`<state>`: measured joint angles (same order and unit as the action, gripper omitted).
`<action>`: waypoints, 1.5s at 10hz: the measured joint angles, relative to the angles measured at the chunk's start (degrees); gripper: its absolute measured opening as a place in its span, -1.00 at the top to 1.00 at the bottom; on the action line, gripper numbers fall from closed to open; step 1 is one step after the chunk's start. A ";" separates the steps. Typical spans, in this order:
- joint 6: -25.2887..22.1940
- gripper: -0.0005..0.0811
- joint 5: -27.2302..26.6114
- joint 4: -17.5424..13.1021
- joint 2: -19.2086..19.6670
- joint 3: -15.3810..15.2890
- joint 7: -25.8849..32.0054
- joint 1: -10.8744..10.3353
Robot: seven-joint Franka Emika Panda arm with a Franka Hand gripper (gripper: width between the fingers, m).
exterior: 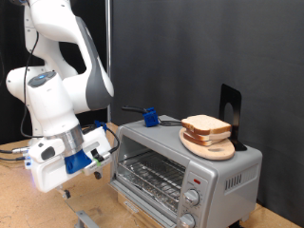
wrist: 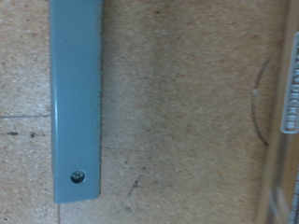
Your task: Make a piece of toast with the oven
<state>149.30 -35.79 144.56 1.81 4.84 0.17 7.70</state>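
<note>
One slice of bread, the piece of toast (exterior: pixel 203 125), is seen lying flat on a round wooden board (exterior: pixel 211 145) on the roof of the oven (exterior: pixel 186 169), right of centre in the exterior view. It is kept up there, outside the cavity, so toasting is judged not yet begun. The slice is roughly square, so no clear long axis is offered; its broad face is turned upward and its crust edge faces the lower left of the frame. A second slice lies under it.

The oven is set at the lower right of the exterior view, its long axis running from centre-left to lower right, with the mouth turned toward the bottom of the frame. The wire rack (exterior: pixel 150 177) is laid bare inside, and two round knobs (exterior: pixel 193 208) are stacked at the right end of the front. The door appears to be folded down, which is judged to explain the bare rack. A blue-handled tool (exterior: pixel 149 117) rests on the roof's far left end, and a dark upright stand (exterior: pixel 230 110) is placed behind the board.

The claw (exterior: pixel 66 192) is held at the lower left, just beside the oven's mouth and well above the bench (exterior: pixel 19 204). It is wide open. In the wrist view a long grey-blue bar (wrist: pixel 75 98) with a screw near its end is seen against the speckled bench top; it is judged to be the door handle, though contact cannot be confirmed.
</note>
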 joint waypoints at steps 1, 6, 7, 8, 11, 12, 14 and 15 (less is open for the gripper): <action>-3.12 -0.99 -2.22 -0.24 -1.40 0.96 3.07 0.72; -14.40 -0.99 -5.16 -2.31 -9.67 5.91 6.17 4.27; -15.29 -0.99 -4.52 -2.66 -10.69 6.19 5.48 4.71; -16.03 -0.99 -4.05 -2.72 -11.14 6.34 4.88 4.84; -21.61 -0.99 -10.66 -3.28 -11.44 6.31 5.47 4.13; -25.18 -0.99 -14.78 -3.79 -12.26 6.18 5.47 3.38; -29.92 -0.99 -18.29 -3.96 -14.58 5.49 6.07 1.95; -30.96 -0.99 -18.60 -3.91 -15.92 4.76 6.80 1.24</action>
<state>118.35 -54.40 140.65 -14.11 9.60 6.97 8.94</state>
